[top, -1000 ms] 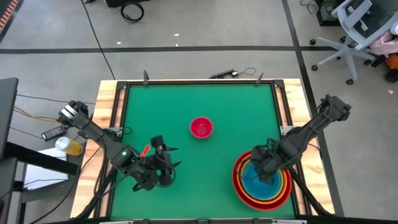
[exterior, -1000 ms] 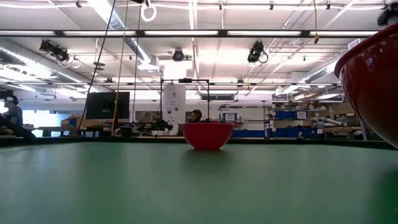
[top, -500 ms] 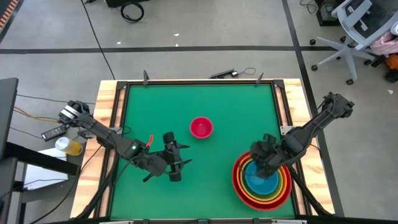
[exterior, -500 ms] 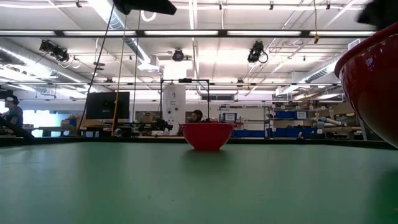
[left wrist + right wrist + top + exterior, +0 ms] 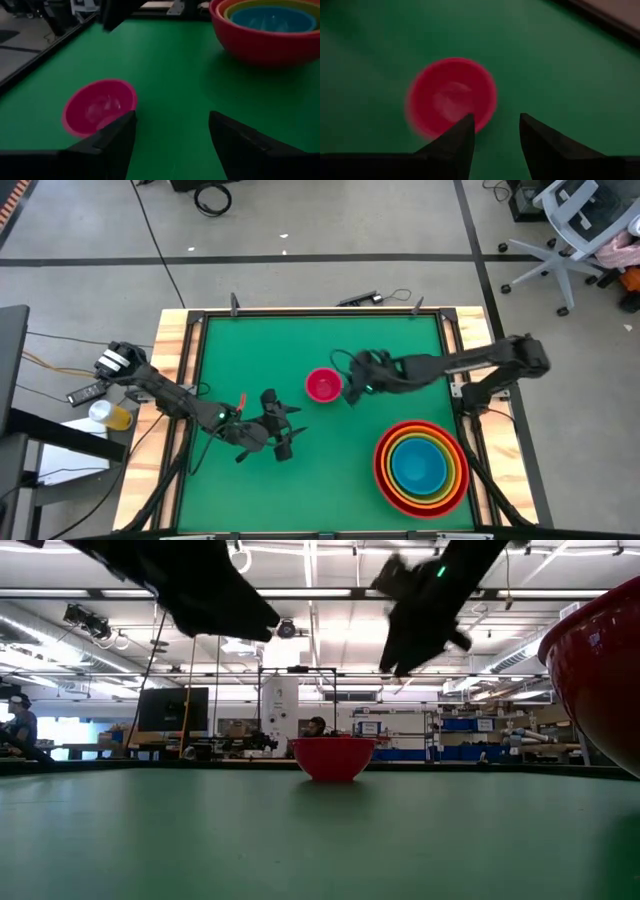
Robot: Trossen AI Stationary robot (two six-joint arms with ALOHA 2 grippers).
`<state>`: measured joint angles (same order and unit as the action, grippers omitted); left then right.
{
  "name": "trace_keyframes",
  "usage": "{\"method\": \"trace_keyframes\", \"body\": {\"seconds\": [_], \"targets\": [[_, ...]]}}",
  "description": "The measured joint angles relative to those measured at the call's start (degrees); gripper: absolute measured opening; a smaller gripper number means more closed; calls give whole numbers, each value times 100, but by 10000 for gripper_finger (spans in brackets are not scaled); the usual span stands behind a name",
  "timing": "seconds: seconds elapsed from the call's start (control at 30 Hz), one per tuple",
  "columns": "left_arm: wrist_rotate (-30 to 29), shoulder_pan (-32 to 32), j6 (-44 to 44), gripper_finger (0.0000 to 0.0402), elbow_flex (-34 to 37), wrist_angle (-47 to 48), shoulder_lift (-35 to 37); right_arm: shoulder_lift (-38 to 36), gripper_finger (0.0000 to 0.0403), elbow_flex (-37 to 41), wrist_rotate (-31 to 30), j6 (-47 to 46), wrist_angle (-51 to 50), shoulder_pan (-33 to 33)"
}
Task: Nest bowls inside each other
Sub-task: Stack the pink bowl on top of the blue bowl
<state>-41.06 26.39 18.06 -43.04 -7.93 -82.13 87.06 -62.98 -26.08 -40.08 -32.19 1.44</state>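
Note:
A small pink-red bowl (image 5: 323,385) stands upright on its base near the middle of the green table; it also shows in the low view (image 5: 332,757). Near the right front corner sits a nested stack of bowls (image 5: 421,465), red outermost and blue innermost. My right gripper (image 5: 347,388) hovers open just right of the small bowl (image 5: 451,97), its fingers (image 5: 455,142) above the mat. My left gripper (image 5: 289,432) hangs open nearer the front, left of the small bowl (image 5: 100,107), with nothing between its fingers (image 5: 117,145).
A raised black rim (image 5: 178,360) frames the green mat. Bare green mat (image 5: 260,350) lies to the far left and between the small bowl and the stack. The stack's red wall (image 5: 600,670) fills the right of the low view. The room beyond holds shelves and desks.
My right gripper has left the bowl stack and swung fast toward the table's far left, ending beside the small pink-red bowl; the blue bowl stays in the stack. My left gripper has moved toward the table's right and sunk lower, coming into the low view.

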Motion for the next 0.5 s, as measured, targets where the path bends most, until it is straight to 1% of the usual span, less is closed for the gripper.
{"method": "trace_keyframes", "body": {"seconds": [0.1,0.2,0.37,0.5], "targets": [[0,43,139,253,77,135,0,508,160,2,327,5,161,-458],[2,62,225,253,140,232,0,984,163,4,687,149,396,-751],[-2,78,474,253,243,405,0,1511,167,9,1394,410,1019,-959],[-1,81,620,253,329,435,0,1780,167,7,1734,485,1291,-1044]]}}
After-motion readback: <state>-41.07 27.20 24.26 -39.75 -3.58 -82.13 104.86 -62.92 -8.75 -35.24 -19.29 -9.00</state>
